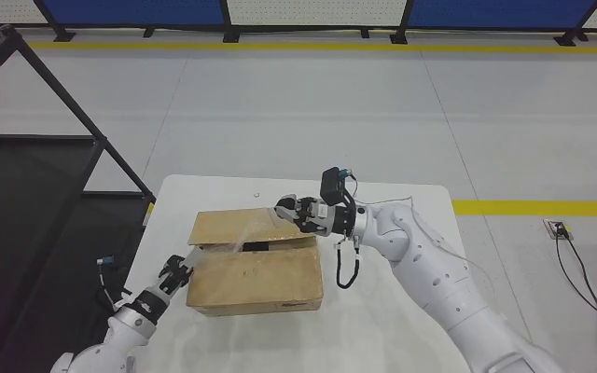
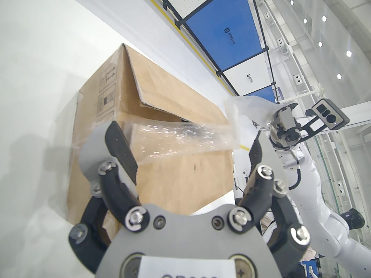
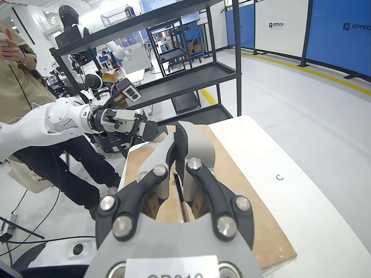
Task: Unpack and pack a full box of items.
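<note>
A brown cardboard box (image 1: 254, 270) lies on the white table (image 1: 392, 308), its top flaps nearly closed with a dark gap along the seam. My right gripper (image 1: 283, 207) hovers over the box's far edge, shut on a strip of clear tape (image 1: 250, 230) peeled up from the seam. In the left wrist view the clear tape (image 2: 185, 138) stretches from the box (image 2: 162, 102) to the right gripper (image 2: 285, 118). My left gripper (image 1: 177, 270) is open at the box's left end, its fingers (image 2: 120, 148) apart just before the cardboard. The right gripper (image 3: 177, 138) is pressed together above the box (image 3: 232, 180).
A black metal shelf rack (image 1: 56, 149) stands just left of the table. A black cable (image 1: 347, 266) hangs from the right wrist beside the box. Bare table surface lies behind the box, with a small black mark (image 3: 279, 177) on it.
</note>
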